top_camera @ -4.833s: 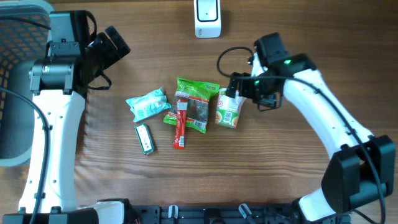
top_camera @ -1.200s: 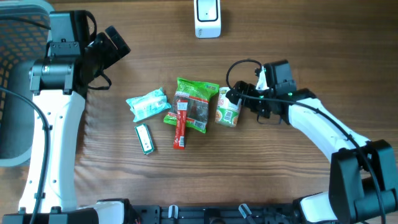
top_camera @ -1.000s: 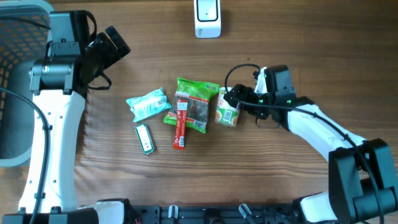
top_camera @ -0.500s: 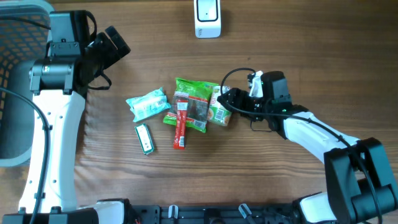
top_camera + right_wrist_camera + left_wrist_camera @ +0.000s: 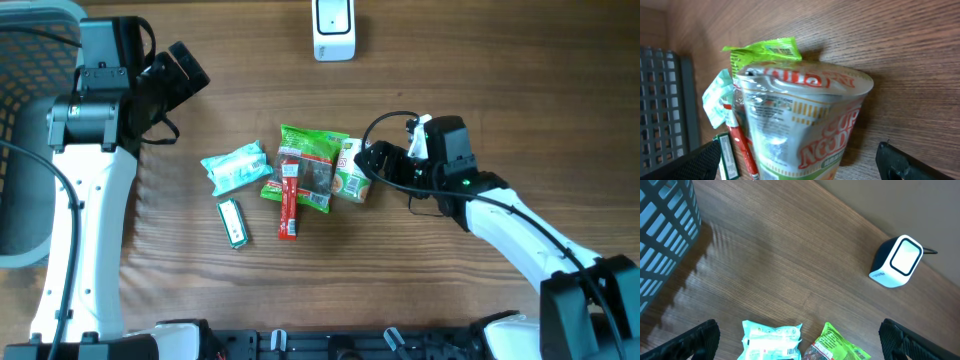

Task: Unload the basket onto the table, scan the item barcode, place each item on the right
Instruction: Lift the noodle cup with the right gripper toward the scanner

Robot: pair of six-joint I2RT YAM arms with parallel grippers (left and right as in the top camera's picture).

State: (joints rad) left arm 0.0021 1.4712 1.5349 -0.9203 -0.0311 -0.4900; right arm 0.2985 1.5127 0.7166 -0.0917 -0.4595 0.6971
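Overhead view of a wooden table (image 5: 500,80) with a cluster of small packages at centre frame. At the right edge of the cluster, the cup-noodle pack (image 5: 350,173), lying on its side and touching the green snack bag (image 5: 312,160) to its left. Just right of the pack, the right gripper (image 5: 368,163), low over the table and pointed left at the pack. In the right wrist view, the same cup-noodle pack (image 5: 805,130) filling centre frame, crumpled, wide end toward the top of the picture; dark fingertips (image 5: 692,162) at the lower left and lower right corners, spread wide on either side of the pack and apart from it, so jaws open and not clamped on the pack. Across the lower left of the green bag, a red stick sachet (image 5: 289,200); further left, a teal packet (image 5: 236,167); below the teal packet, a small green pack (image 5: 232,222). At top centre of the overhead view, the white scanner (image 5: 334,25), well apart from the cluster. At upper left, the left gripper (image 5: 188,68), well apart from every package, beside the grey basket (image 5: 20,230) at the left edge. In the left wrist view, fingertips at the two lower corners, jaws wide open and empty; scanner (image 5: 897,262) at upper right, basket (image 5: 665,235) at upper left.
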